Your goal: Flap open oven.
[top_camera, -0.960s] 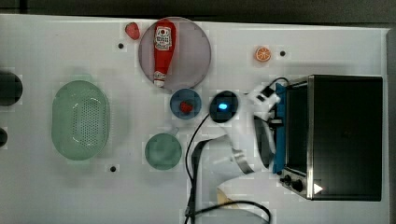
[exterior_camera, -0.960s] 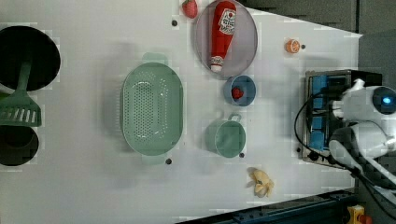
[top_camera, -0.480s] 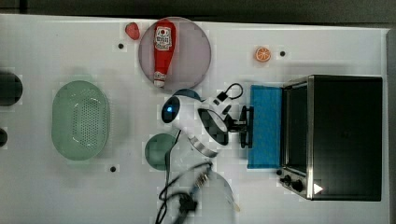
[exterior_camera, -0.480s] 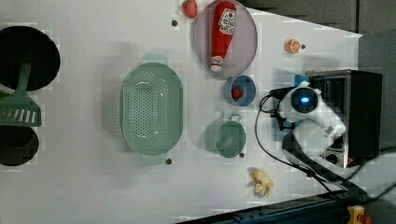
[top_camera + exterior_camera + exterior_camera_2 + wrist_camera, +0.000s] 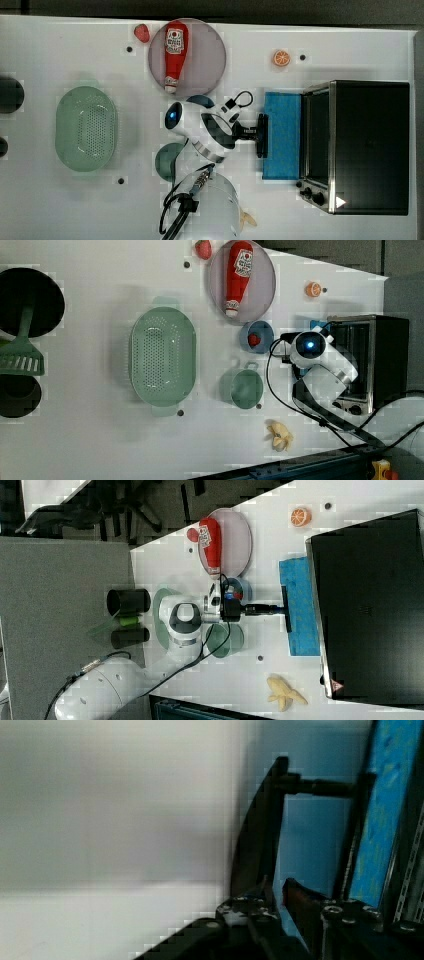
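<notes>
The oven [image 5: 367, 147] stands at the top view's right, door [image 5: 281, 135] partly open. The gripper [image 5: 261, 135] is clamped on the door's bar handle [image 5: 286, 608]. The green colander [image 5: 86, 128] holds nothing visible. The round plate [image 5: 205, 75] carries a ketchup bottle [image 5: 174, 52]. The blue bowl [image 5: 264, 335] contains a strawberry [image 5: 254, 340].

My arm [image 5: 210, 131] is white with black joints and a blue light. The oven [image 5: 367, 145] is black with a silver front frame, and its partly open door [image 5: 282, 135] shows bright blue. On the white table [image 5: 60, 50] lie a red ketchup bottle [image 5: 173, 52] on a grey plate [image 5: 210, 55], a pale green perforated colander [image 5: 86, 128], an orange slice [image 5: 281, 58] and a yellow banana [image 5: 284, 692].
</notes>
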